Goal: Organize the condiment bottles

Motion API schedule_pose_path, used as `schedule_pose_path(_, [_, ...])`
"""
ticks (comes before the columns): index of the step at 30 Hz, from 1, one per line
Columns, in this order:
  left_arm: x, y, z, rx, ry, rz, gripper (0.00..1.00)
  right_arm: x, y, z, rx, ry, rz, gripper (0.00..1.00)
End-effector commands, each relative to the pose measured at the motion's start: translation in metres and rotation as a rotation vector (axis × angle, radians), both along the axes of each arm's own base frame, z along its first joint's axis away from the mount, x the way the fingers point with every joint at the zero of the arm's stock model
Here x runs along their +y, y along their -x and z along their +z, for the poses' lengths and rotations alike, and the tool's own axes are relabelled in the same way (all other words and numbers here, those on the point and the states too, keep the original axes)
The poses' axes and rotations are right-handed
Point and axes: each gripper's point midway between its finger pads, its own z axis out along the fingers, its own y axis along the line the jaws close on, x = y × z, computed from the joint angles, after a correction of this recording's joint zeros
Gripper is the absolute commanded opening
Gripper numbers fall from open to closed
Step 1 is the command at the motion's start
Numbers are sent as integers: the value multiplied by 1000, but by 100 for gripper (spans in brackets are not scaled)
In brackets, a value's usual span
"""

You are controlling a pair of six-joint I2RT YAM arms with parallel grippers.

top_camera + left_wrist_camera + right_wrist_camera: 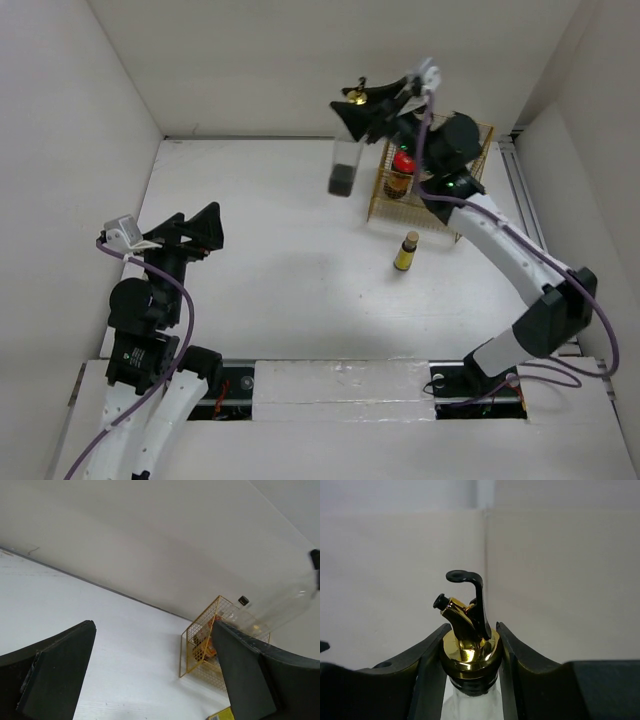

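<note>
The right fingers (512, 652) are clamped on the gold-topped neck of the clear bottle (346, 165), which hangs above the surface just left of the rack (380, 205). It should travel right over the rim, stay vertical, miss the red-capped bottle (402, 162), and touch down before release. The left fingers (205, 222) gape wide and empty at near left.

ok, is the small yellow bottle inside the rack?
No, the small yellow bottle stands upright on the table, outside the gold wire rack, on its near side.
</note>
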Motion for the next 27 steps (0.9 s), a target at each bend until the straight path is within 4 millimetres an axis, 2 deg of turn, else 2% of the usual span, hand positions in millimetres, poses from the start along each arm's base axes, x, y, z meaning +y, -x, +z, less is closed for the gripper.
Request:
schedule_pose_path(1, [-4, -4, 6, -26, -3, -17, 100, -51, 5, 36, -85, -69, -92, 19])
schedule_pose_path(7, [-4, -4, 6, -26, -3, -17, 100, -98, -8, 30, -65, -22, -173, 19])
schedule_pose_path(8, [-4, -4, 6, -26, -3, -17, 100, -106, -15, 22, -48, -8, -193, 19])
schedule_pose_path(13, [-4, -2, 8, -35, 0, -17, 100, -130, -23, 5, -20, 24, -242, 19])
schedule_pose_path(14, [-4, -2, 8, -35, 0, -17, 100, -129, -22, 5, -22, 29, -233, 19])
schedule_pose_path(16, [-4, -2, 8, -35, 0, -17, 100, -136, -28, -9, 4, 44, -247, 19])
schedule_pose_path(19, [-4, -2, 8, -35, 0, -17, 100, -141, -26, -5, -12, 45, -260, 19])
schedule_pose_path(25, [-5, -2, 8, -36, -2, -26, 100, -145, -49, -22, 22, 66, -283, 19])
schedule_pose_path(27, [-5, -2, 8, -36, -2, -26, 100, -151, -54, -20, 17, 68, -293, 19])
